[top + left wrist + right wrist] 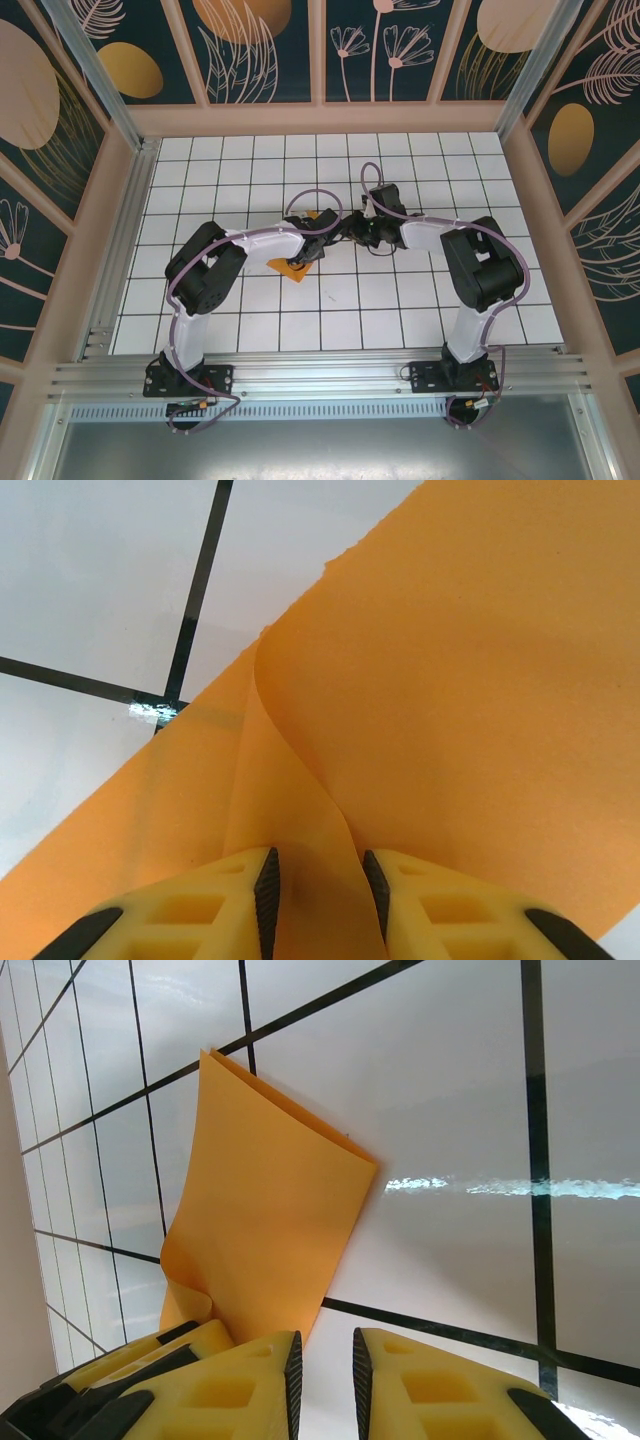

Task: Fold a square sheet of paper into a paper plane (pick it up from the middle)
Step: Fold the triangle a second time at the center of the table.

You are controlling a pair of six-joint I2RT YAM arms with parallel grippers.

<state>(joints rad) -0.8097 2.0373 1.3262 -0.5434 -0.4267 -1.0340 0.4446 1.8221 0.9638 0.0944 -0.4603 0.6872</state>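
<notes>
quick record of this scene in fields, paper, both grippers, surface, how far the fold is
paper: orange sheet, doubled over, one fold standing up
surface: white tiled table
left gripper: jaws apart, the raised fold of the sheet between them
right gripper: jaws narrowly apart, nothing between them, sheet just beside them
stage: loose fold, no pointed plane shape yet

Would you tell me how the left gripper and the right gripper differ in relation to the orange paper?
The left gripper has a raised fold of the orange sheet between its parted jaws; the right gripper has only white tiled table showing between its own. The left gripper's gap looks wider than the right gripper's narrow one. The left gripper is over the sheet; the right gripper stands beside it. Both have yellow fingers.
</notes>
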